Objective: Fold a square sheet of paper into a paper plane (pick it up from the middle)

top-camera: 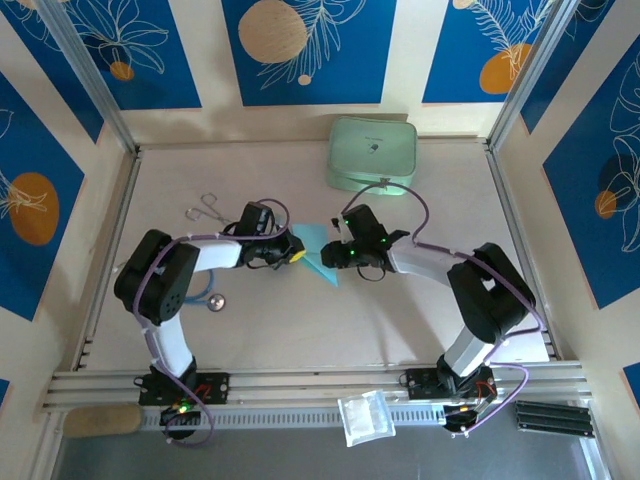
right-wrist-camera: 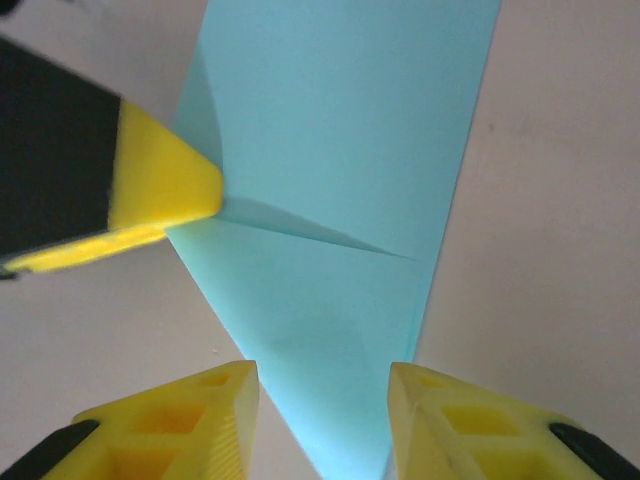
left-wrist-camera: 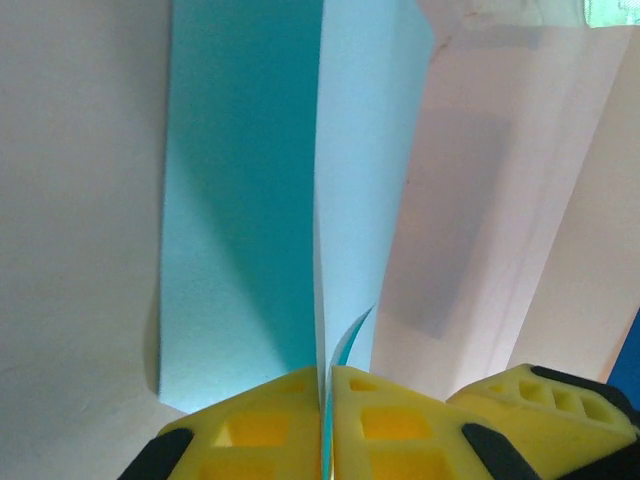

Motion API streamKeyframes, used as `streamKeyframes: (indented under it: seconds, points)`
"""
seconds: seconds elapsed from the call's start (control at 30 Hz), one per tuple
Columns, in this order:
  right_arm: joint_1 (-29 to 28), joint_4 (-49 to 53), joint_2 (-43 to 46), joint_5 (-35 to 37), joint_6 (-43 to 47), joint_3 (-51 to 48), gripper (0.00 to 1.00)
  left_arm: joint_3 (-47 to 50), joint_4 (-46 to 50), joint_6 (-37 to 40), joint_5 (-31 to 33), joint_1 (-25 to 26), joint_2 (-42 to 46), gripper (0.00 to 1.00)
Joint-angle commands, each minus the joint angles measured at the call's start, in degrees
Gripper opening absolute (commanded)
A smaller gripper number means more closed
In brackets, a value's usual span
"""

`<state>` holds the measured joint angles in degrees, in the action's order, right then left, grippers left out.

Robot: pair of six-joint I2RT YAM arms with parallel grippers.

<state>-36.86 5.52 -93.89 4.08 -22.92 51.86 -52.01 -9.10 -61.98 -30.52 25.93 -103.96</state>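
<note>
Nearer the arm bases than the mint-green case (top-camera: 372, 152), at mid-desk (top-camera: 290, 330): sky-blue paper (top-camera: 320, 256), partly folded, lying flat apart from one raised flap. Left pincer (left-wrist-camera: 327, 378) clenched, yellow fingers (left-wrist-camera: 270, 420) pressed together on the edge of that upright flap. Right pincer (right-wrist-camera: 322, 380) released, fingers apart, straddling the paper's narrow end from the opposite side without squeezing it. Farther back, the case itself, well apart from the paper.
</note>
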Motion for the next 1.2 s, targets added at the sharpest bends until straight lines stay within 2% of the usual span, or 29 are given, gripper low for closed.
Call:
streamKeyframes:
  seconds: [0.0,0.13,0.27,0.43,0.63,0.87,1.1,1.17]
  points:
    - [-4.59,-1.13,1.89,12.99,11.67,-1.55,0.40,-2.66,4.58,1.39,1.30,0.35,2.43,0.11]
    - [-9.29,-3.34,0.47,20.39,16.18,-1.65,0.40,-4.35,7.58,1.60,3.00,0.95,2.78,0.11]
    - [-13.06,-5.48,-2.33,25.79,16.36,-1.56,0.40,-5.29,9.55,1.99,4.65,1.27,3.06,0.11]
    - [-15.63,-6.40,-5.97,28.47,15.33,-0.57,0.39,-5.37,9.56,1.39,4.84,1.40,3.22,0.11]
    - [-15.96,-5.43,-8.10,32.04,13.70,0.58,0.30,-4.98,9.54,0.98,4.98,1.40,3.60,0.12]
    - [-15.74,-5.18,-7.96,30.96,14.29,0.53,0.21,-5.16,10.43,0.99,5.50,1.40,3.77,0.17]
    - [-15.26,-4.66,-7.30,30.55,15.00,0.70,0.15,-6.06,12.50,2.01,6.22,1.21,3.83,0.20]
    - [-14.95,-4.11,-6.78,29.77,14.92,0.70,0.13,-5.54,12.44,2.11,7.31,0.92,4.79,0.24]
